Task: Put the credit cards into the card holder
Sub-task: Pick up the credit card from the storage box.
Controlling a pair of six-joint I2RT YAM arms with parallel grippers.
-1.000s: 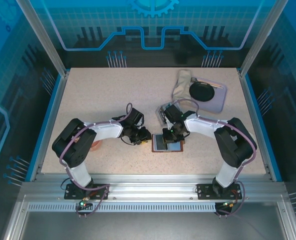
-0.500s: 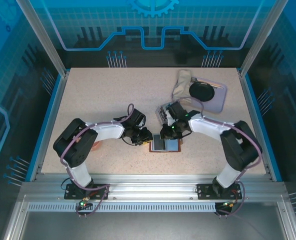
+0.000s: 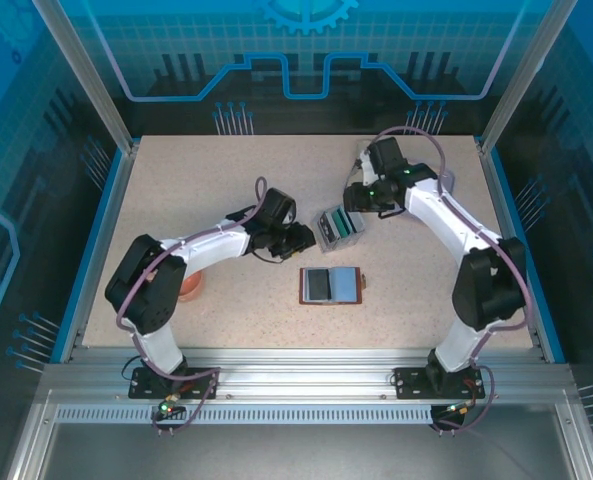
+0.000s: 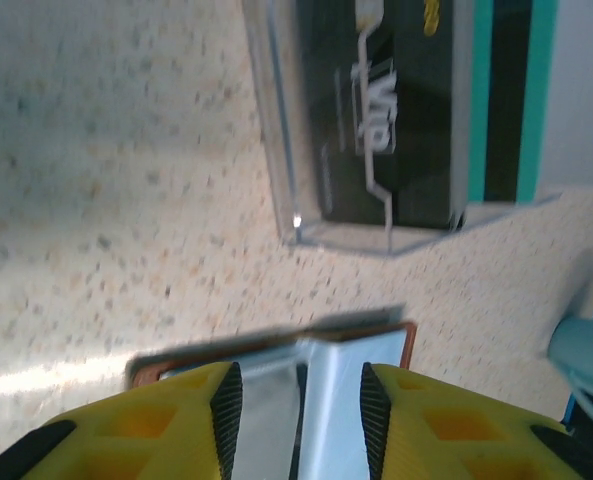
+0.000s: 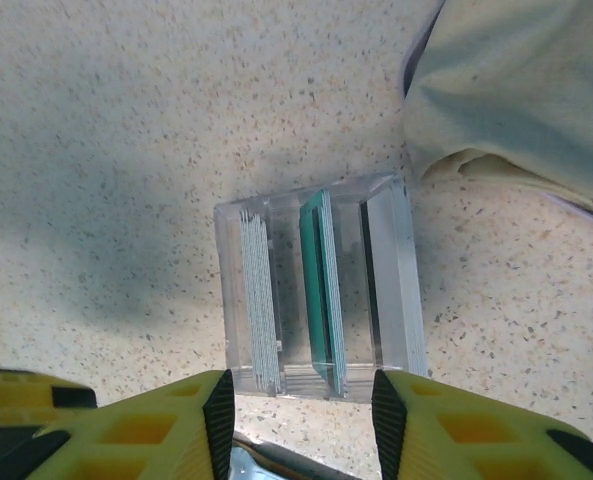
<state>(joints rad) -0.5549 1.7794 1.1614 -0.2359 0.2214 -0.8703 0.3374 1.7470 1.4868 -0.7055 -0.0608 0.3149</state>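
Note:
The card holder [image 3: 333,285] lies open and flat on the table, brown rim around grey-blue pockets. Behind it stands a clear plastic stand [image 3: 339,228] holding the credit cards on edge: pale grey ones [image 5: 259,300] and teal ones [image 5: 323,290]. My left gripper [image 3: 303,240] hovers left of the stand, open and empty; its view looks down on the card holder [image 4: 376,345] and the stand [image 4: 376,120]. My right gripper [image 3: 350,203] hangs open just behind the stand, nothing between its fingers [image 5: 219,420].
A pale cloth [image 5: 516,90] lies just beyond the stand at the back right. A small orange object [image 3: 190,287] sits by the left arm's elbow. Bare tabletop lies to the left and at the back.
Both grippers left the card holder and opened. The right arm swung up and back to the stand; the left gripper drew back and slightly away. The card holder stays open on the table.

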